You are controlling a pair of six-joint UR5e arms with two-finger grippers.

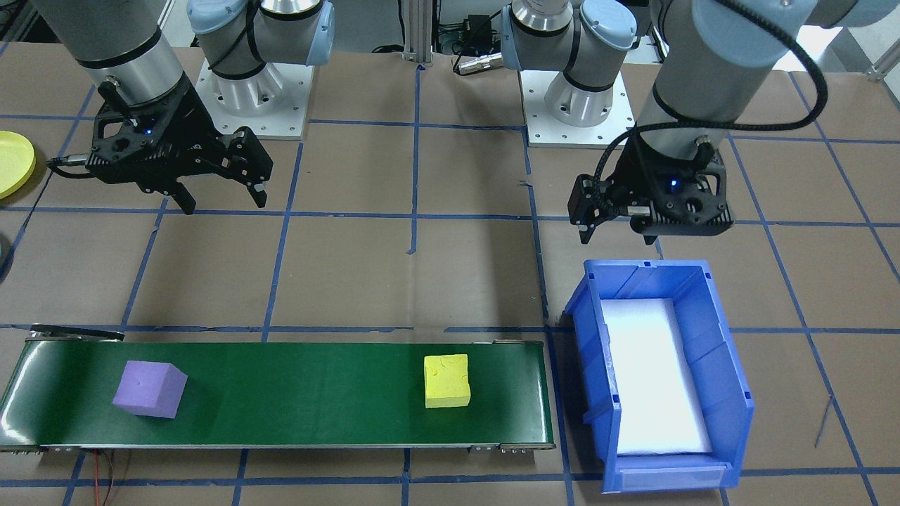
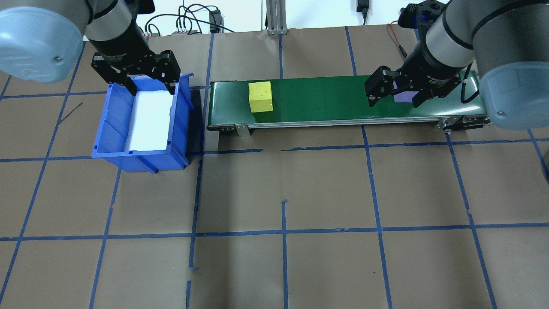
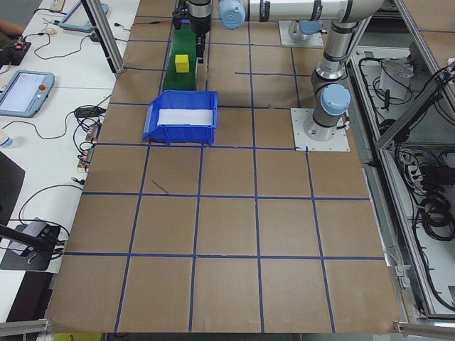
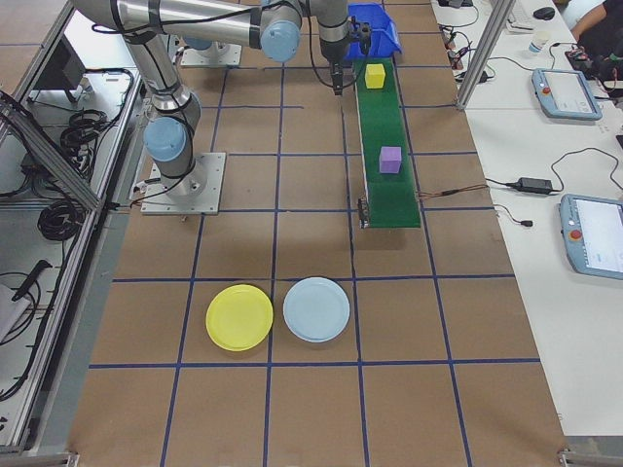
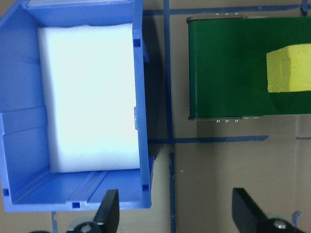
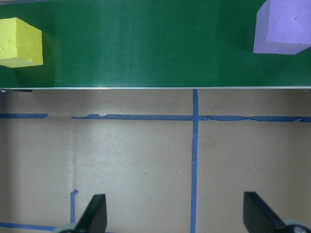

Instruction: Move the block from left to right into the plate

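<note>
A brown paper-covered table [image 2: 274, 266] gridded with blue tape carries a green conveyor belt [image 2: 326, 98] along its far side, and over it the left gripper [image 1: 619, 225] hangs with its jaws spread wide and empty above the near end of a blue bin [image 1: 661, 372] lined with white foam, while the right gripper [image 2: 392, 94] hovers even wider open and empty just short of the belt's right stretch. Outward from the right gripper, the purple block [image 1: 150, 388] sits on the belt well ahead and to the right of it, the yellow block [image 1: 447, 380] rests well apart towards the belt's left end near the bin, and the yellow plate [image 4: 239, 317] lies on the table beyond the belt's right end, just beside a pale blue plate [image 4: 316, 309]. Either block looks like light, slightly squashy foam with matte, grippy faces, so it would probably be best pinched across two opposite flat sides near mid-height, with a gentle squeeze.
</note>
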